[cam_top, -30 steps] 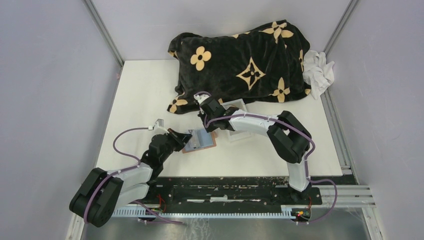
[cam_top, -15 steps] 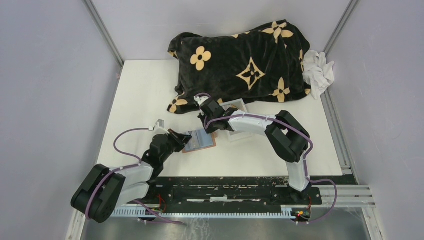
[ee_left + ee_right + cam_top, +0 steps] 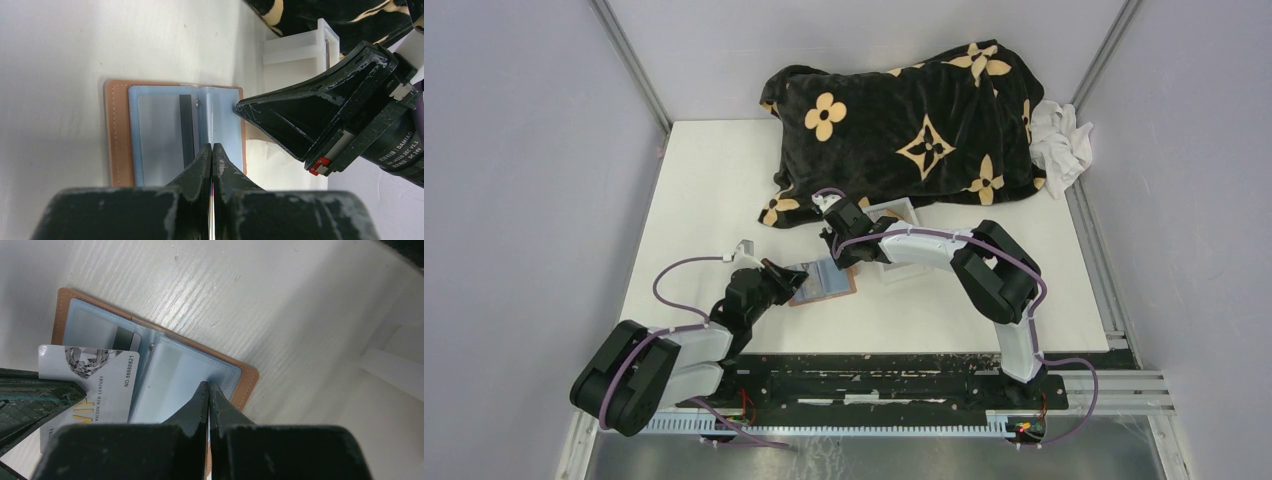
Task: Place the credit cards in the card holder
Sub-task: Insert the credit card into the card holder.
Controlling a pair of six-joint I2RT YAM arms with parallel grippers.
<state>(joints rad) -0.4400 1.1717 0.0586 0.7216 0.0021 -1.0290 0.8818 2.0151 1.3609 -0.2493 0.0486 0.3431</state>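
The card holder (image 3: pixel 836 285) lies open on the table, brown leather with pale blue sleeves; it also shows in the left wrist view (image 3: pixel 119 135) and the right wrist view (image 3: pixel 248 376). A grey card with a dark stripe (image 3: pixel 165 132) sits in its left sleeve. My left gripper (image 3: pixel 798 277) (image 3: pixel 212 147) is shut on a white-silver credit card (image 3: pixel 92 382), held edge-on over the holder's near left part. My right gripper (image 3: pixel 837 256) (image 3: pixel 208 385) is shut, its tips resting on the right blue sleeve (image 3: pixel 180 380). The left fingers (image 3: pixel 35 400) hide part of the held card.
A clear plastic tray (image 3: pixel 894 215) (image 3: pixel 300 45) stands to the right of the holder, beside my right gripper. A black blanket with gold flowers (image 3: pixel 904 125) is heaped at the back. A white cloth (image 3: pixel 1062 140) lies at the back right.
Almost nothing. The left arm's elbow has shifted slightly to the right. Both grippers, the held card and the card holder keep their places.
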